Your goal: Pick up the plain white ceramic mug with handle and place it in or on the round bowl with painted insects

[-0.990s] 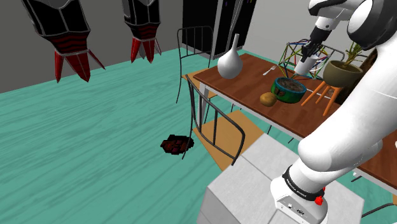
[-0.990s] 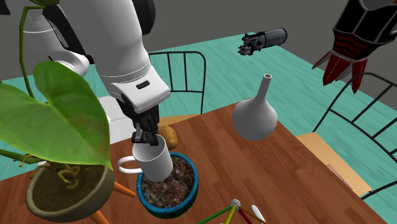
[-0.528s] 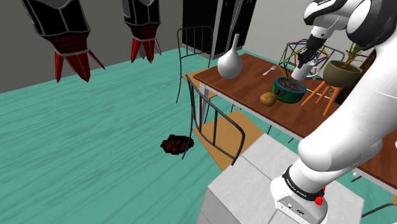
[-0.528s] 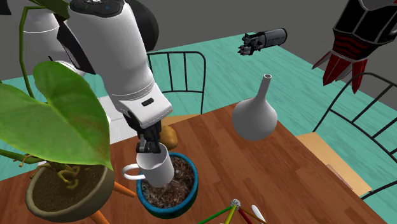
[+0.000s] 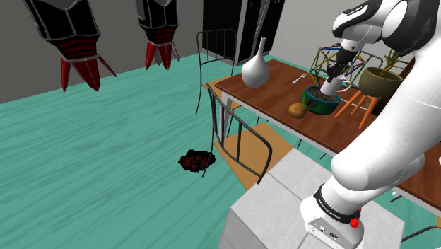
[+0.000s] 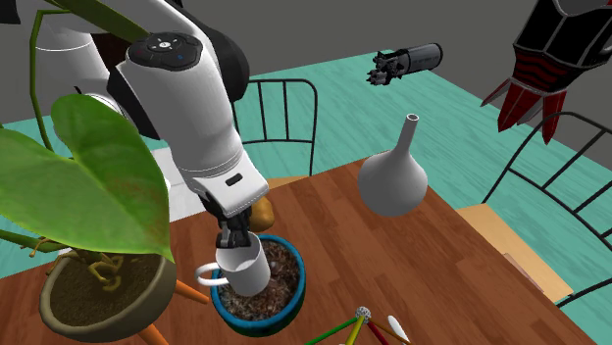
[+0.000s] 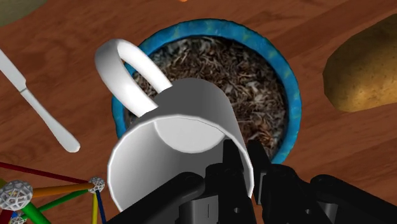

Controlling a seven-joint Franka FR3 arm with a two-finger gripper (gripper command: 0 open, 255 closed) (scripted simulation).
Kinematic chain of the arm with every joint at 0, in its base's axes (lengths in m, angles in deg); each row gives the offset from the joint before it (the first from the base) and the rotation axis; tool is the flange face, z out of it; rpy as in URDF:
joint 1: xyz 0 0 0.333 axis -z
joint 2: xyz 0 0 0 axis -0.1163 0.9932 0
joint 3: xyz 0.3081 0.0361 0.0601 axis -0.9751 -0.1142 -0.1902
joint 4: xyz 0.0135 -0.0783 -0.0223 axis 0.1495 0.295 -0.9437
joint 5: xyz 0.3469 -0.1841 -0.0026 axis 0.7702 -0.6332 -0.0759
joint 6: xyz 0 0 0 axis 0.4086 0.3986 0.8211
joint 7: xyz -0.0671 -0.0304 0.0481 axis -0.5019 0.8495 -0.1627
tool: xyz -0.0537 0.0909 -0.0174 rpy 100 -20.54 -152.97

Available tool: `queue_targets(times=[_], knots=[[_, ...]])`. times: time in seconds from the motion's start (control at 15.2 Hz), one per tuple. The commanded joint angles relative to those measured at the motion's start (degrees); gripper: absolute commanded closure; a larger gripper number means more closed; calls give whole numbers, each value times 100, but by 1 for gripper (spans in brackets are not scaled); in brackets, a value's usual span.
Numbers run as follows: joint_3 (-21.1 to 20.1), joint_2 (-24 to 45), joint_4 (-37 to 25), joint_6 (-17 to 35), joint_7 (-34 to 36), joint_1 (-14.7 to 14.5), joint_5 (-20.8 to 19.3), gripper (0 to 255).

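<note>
A plain white mug point(image 6: 241, 269) with a handle hangs tilted, its base low inside the round blue-rimmed bowl point(image 6: 291, 295). My gripper point(image 6: 229, 245) is shut on the mug's rim, one finger inside and one outside. In the wrist view the mug point(image 7: 172, 137) lies just over the bowl point(image 7: 287, 86), whose inside is speckled brown, and the handle points away from the gripper point(image 7: 249, 168). From the shoulder view the mug point(image 5: 331, 87) dips into the bowl point(image 5: 316, 103) on the brown table.
A potato point(image 5: 297, 110) lies beside the bowl. A potted plant point(image 6: 93, 284) on orange legs stands close at the second exterior view's left. A grey vase point(image 6: 393, 178), a rod-and-ball toy point(image 5: 326, 61) and a knife point(image 7: 39, 105) share the table. Metal chairs point(image 5: 240, 138) stand alongside.
The arm has lowered the mug from above the bowl's rim down into the bowl. The grip on the rim is unchanged.
</note>
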Motion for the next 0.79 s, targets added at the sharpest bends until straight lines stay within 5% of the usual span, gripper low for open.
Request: queue_targets(times=[0.0, 0.26, 0.33, 0.73], knots=[[0, 2, 18, 22, -5, 1, 4, 255], [0, 2, 18, 22, -5, 1, 4, 255], [0, 2, 18, 22, -5, 1, 4, 0], [7, -67, -105, -153, 32, -8, -50, 0]])
